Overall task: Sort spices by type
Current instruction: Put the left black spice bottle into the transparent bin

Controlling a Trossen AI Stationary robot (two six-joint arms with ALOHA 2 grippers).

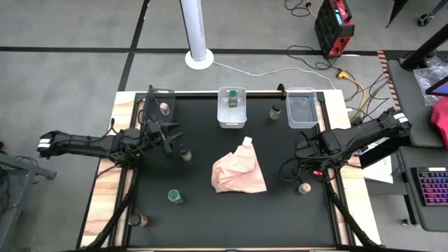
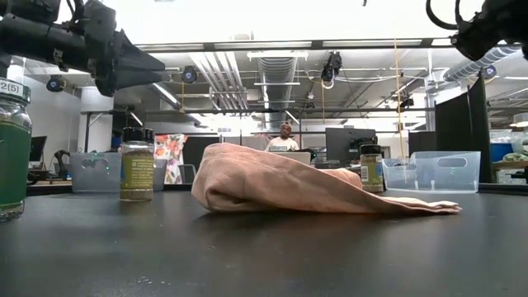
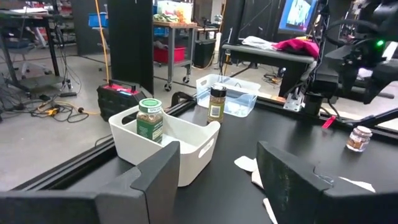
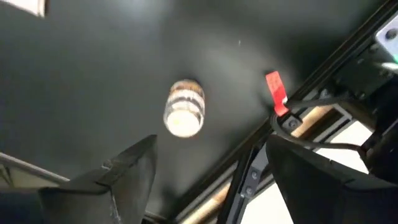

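Observation:
Small spice jars are spread over the black table. A tan-lidded jar (image 4: 183, 107) (image 1: 304, 188) stands on its base under my right gripper (image 4: 211, 180) (image 1: 295, 171), which points down, open, above it without touching. My left gripper (image 3: 217, 180) (image 1: 173, 138) is level and open, with nothing between its fingers. A dark-lidded jar (image 1: 185, 152) (image 2: 136, 169) stands just beside and below it. A green-lidded jar (image 3: 149, 119) stands in the white bin (image 1: 232, 119). Another jar (image 1: 165, 108) is in the far-left clear bin.
A crumpled pink cloth (image 1: 239, 171) lies mid-table. The clear bin (image 1: 302, 110) sits at the far right, with a dark-lidded jar (image 1: 275, 111) beside it. A green-lidded jar (image 1: 175, 197) and another jar (image 1: 142, 220) stand near the front left. A black rail (image 4: 249, 162) edges the table.

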